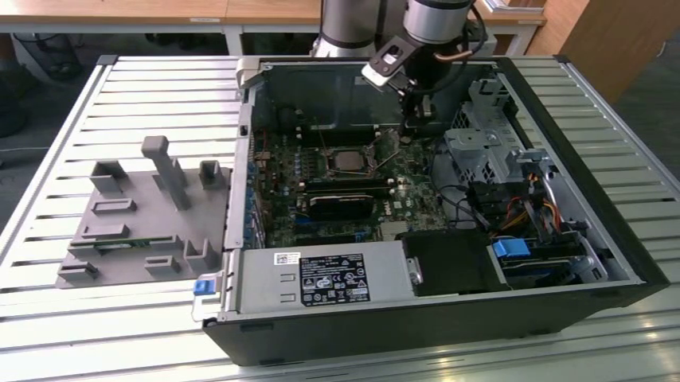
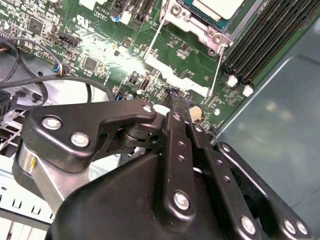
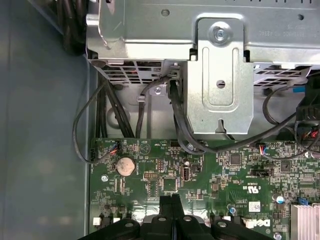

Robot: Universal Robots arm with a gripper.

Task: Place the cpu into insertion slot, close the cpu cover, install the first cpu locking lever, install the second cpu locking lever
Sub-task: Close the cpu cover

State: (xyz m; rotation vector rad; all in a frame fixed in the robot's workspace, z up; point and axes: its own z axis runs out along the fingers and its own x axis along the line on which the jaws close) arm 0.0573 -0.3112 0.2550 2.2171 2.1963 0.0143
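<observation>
Black fingers (image 2: 176, 125) are pressed together to a thin seam, with nothing seen between them. The gripper (image 2: 179, 101) tip hangs close over the green motherboard (image 3: 200, 170); contact cannot be told. Two thin arms of the raised cpu cover run from near the tip toward the socket. The cpu (image 2: 217, 6), dull silver-tan on top, sits in the socket and is partly cut off in the second wrist view. The cpu cover (image 2: 192, 22) stands open. White labels on the board and power supply (image 1: 318, 280) are not legible. The case stands on a slatted bench (image 1: 127, 79).

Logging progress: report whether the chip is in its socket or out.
In. The chip sits within the socket's metal frame in the second wrist view.
</observation>
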